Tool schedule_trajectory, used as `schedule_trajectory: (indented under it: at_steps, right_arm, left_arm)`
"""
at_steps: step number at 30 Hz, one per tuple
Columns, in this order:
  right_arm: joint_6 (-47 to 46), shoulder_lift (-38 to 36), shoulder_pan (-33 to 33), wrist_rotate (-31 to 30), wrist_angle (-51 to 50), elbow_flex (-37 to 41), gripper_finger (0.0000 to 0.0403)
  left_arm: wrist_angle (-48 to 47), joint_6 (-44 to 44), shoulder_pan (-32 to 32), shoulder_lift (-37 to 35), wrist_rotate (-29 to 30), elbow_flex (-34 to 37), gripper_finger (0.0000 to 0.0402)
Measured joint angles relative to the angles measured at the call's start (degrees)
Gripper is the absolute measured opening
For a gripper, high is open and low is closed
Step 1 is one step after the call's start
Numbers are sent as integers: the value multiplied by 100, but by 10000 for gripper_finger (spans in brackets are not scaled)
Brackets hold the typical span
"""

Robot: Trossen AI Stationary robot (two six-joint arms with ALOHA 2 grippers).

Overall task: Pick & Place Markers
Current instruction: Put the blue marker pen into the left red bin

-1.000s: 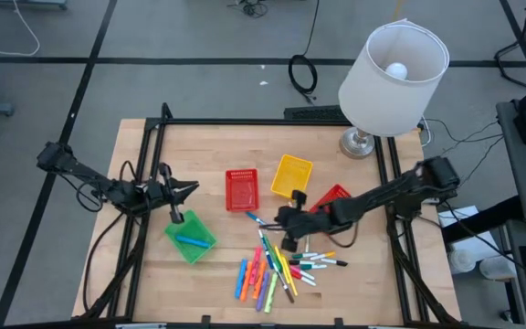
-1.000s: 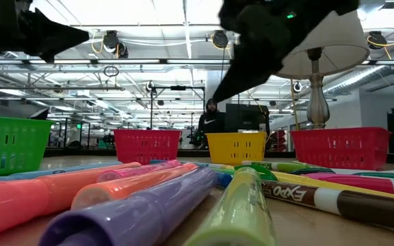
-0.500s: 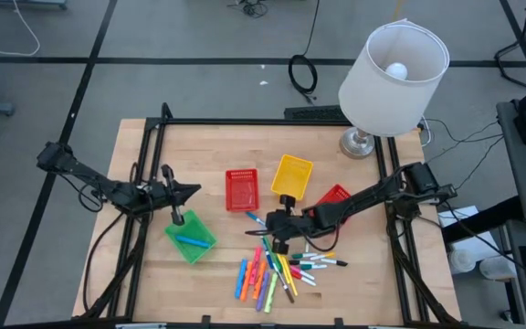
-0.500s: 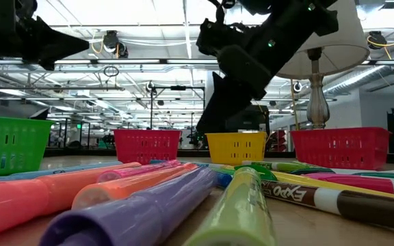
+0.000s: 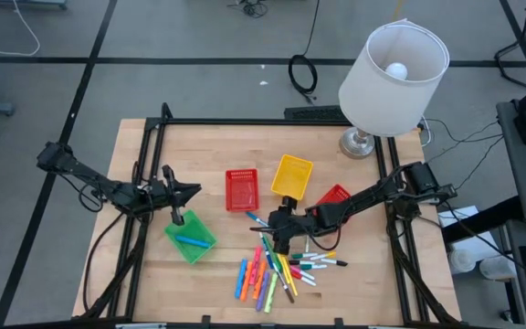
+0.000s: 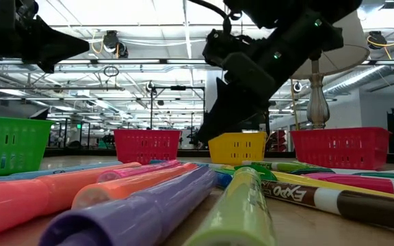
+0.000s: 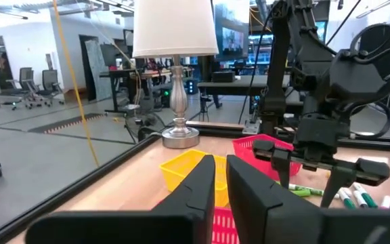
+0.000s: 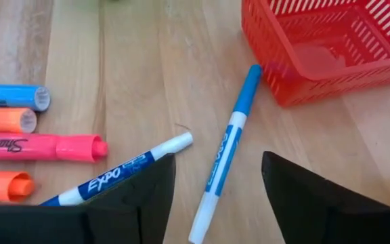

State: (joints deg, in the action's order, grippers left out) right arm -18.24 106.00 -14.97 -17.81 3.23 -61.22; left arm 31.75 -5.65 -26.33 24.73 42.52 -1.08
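The right gripper (image 5: pixel 279 228) hangs low over the wooden table (image 5: pixel 208 164), at the upper end of the pile of markers (image 5: pixel 277 265). Its fingers (image 8: pixel 317 196) are spread wide and grasp nothing. A blue-and-white marker (image 8: pixel 225 149) lies on the wood between them, beside the red basket (image 8: pixel 317 47). The left gripper (image 5: pixel 190 191) waits above the green basket (image 5: pixel 190 238), nearly closed and empty; a blue marker (image 5: pixel 190 239) lies inside that basket.

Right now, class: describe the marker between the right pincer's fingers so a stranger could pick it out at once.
Start at the red basket in the middle of the table. Just off its near corner lies a thin marker with a blue cap and white barrel, framed by the open right pincer. Unlike the EXPO marker beside it, its blue cap points at the basket.
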Motion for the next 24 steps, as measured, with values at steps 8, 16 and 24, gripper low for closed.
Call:
schedule_trajectory:
  at_steps: [8,16,24]
  right_arm:
    - [55,165,31,-17,417,210,197]
    - [91,563,111,-14,558,213,196]
    - [85,623,136,-15,424,206,164]
  left_arm:
    - [0,-2,0,0,0,0,31]
    - [-21,-5,0,0,0,0,8]
    - [-28,-7,0,0,0,0,22]
